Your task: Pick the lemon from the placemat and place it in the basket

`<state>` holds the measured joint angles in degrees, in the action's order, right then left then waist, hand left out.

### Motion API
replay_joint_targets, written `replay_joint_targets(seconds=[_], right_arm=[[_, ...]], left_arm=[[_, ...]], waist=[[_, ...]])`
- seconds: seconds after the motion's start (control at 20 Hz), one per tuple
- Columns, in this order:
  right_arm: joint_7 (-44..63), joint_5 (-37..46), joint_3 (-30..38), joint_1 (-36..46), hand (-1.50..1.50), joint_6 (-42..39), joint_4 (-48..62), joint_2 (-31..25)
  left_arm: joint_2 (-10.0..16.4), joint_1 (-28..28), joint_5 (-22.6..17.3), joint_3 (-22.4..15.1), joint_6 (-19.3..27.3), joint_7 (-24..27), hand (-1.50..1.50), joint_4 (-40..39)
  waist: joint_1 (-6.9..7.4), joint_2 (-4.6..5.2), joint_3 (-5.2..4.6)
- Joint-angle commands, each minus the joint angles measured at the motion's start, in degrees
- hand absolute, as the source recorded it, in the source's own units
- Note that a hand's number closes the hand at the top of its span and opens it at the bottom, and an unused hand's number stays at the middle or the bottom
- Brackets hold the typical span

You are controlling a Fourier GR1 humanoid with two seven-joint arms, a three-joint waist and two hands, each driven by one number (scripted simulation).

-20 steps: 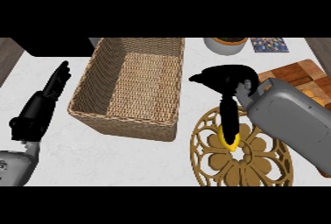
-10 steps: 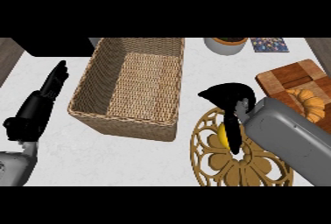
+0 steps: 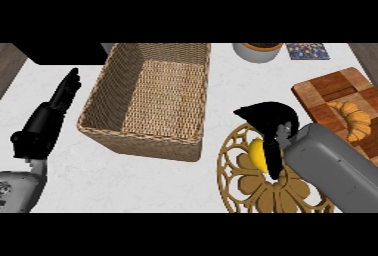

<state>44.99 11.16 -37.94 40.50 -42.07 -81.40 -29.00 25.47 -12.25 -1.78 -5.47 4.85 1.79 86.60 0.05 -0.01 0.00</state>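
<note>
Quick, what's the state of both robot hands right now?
Left robot hand: open, fingers straight, holding nothing, near the view's left edge.
Right robot hand: closed round the lemon, over the placemat.

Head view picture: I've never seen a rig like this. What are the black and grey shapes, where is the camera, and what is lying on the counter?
The camera sits in the robot's head and looks steeply down at a white counter. The grey forearms come in from the lower edge, and each ends in a black robot hand. The left robot hand rests open at the left, fingers straight, holding nothing. The right robot hand curls round a yellow lemon over a round golden placemat. To the left of it stands a woven basket. At the right, a wooden board bears a brown pastry. A small bowl sits at the back.
</note>
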Motion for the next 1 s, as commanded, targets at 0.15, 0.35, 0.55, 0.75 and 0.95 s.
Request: replay_joint_targets(seconds=[0.15, 0.35, 0.55, 0.75, 0.95], right_arm=[[1.4, 7.9, 3.6, -5.6, -1.5, -1.2, -2.9, 4.7], [-2.3, 11.3, 6.2, -8.0, -1.5, -1.9, -2.0, 5.7], [-9.3, 18.1, 5.4, -9.2, -1.5, 1.8, 3.6, 7.1], [-6.8, 19.0, 8.0, -10.6, -1.5, -2.2, 1.5, 9.4], [-5.6, 21.4, 9.1, -14.7, -1.5, -3.5, -2.4, 10.1]], left_arm=[[-0.6, 2.0, 1.0, 2.9, -2.7, -1.6, 0.0, 3.0], [-1.6, 3.9, 3.1, 3.1, -3.5, -1.6, 0.0, 4.8], [-5.0, -0.6, 4.6, 3.1, -2.6, -1.4, 0.0, 0.1], [-5.5, -0.7, 5.8, 3.9, -3.8, -2.6, 0.0, 2.2], [-3.8, -1.9, 3.7, 7.6, -8.1, -2.9, 0.0, 0.7]], waist=[[0.04, -0.06, -0.01], [0.15, -0.06, 0.0], [0.18, 0.1, 0.01], [0.16, 0.0, 0.0], [-0.06, -0.01, 0.0]])
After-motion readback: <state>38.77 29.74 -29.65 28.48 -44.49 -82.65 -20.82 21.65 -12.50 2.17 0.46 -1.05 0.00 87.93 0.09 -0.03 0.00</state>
